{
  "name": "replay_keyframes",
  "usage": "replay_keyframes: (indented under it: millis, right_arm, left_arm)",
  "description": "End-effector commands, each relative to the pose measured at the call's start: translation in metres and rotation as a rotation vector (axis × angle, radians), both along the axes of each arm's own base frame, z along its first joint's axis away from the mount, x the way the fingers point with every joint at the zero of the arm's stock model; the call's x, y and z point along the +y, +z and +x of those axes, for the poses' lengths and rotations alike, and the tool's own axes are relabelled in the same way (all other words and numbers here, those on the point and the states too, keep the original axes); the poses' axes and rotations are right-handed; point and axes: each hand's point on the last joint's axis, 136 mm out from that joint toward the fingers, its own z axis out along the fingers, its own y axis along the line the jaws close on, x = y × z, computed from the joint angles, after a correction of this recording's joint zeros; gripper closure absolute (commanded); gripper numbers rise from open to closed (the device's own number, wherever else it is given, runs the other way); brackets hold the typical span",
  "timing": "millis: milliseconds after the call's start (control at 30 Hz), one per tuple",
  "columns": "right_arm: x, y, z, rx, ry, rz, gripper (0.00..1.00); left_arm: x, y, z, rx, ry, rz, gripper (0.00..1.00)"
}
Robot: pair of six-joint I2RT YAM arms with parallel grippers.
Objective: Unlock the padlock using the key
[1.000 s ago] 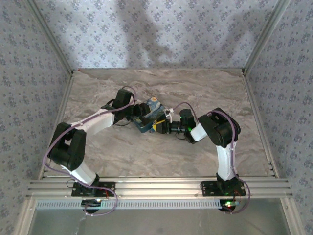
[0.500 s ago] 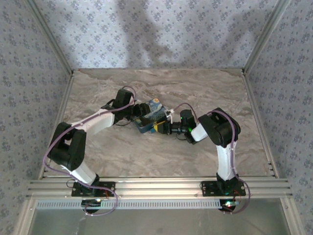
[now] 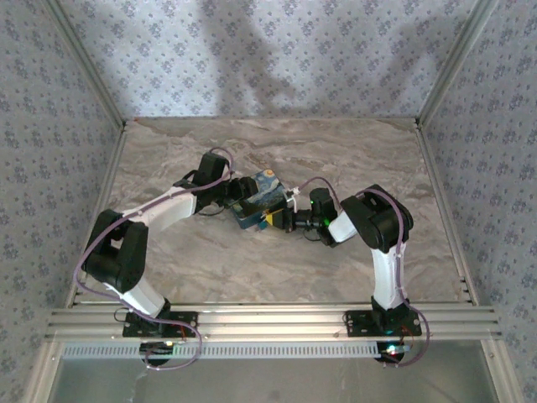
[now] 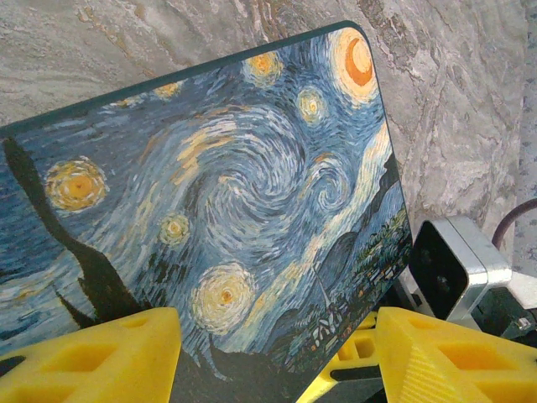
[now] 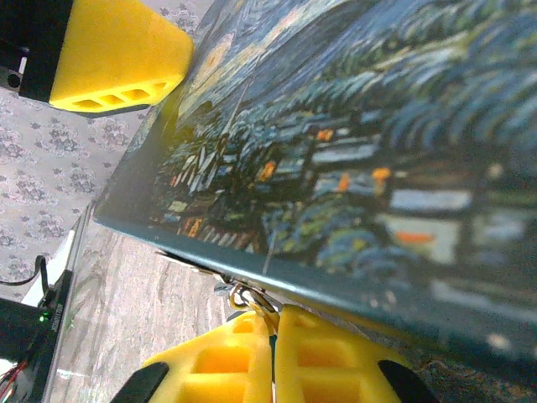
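Claws are meeting at a painted box (image 3: pixel 264 186) in the middle of the marbled table (image 3: pixel 352 151), and we are looking at them from above and from both wrists.

We are seeing the left claw (image 4: pixel 277 329) standing wide, its two yellow fingers (image 4: pixel 92 357) straddling the near end of the painted box (image 4: pixel 235 185). The swirl-print lid is lying between them and reaching out ahead of the tips. From the right wrist, one of its fingers (image 5: pixel 117 59) is lying against the box's side wall, so we are reading this as a grip across the box. From above, this claw (image 3: pixel 241 195) is sitting at the box's left end.

The right claw (image 5: pixel 273 317) is pressing its pads fully together. A thin metal sliver is showing in the seam between them, which we are taking for the key (image 5: pixel 272 353). A small wire ring (image 5: pixel 242 294) is poking out just past the tips. Directly ahead of this claw, the lower rim of the box (image 5: pixel 377 126) is hanging just above the ring. From above, this claw (image 3: pixel 270 220) is nosing against the box's near right side, close beside the left claw.

We are not managing to pick out the padlock. The bit of metal just beyond the right claw's tips, under the box's rim, is coming out too small and blurred to tell.
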Motion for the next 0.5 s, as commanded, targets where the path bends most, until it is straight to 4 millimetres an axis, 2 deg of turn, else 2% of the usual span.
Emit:
replay_keyframes:
  millis: [0,467]
  right_arm:
    - [-0.003,0.004,0.002,-0.016,-0.006,0.016,0.93]
    - [-0.012,0.015,0.017,0.011,-0.098,0.065,1.00]
  left_arm:
    - [0.003,-0.019,-0.008,0.063,0.000,0.034,0.37]
    - [0.005,-0.027,-0.016,0.078,-0.005,0.041,0.37]
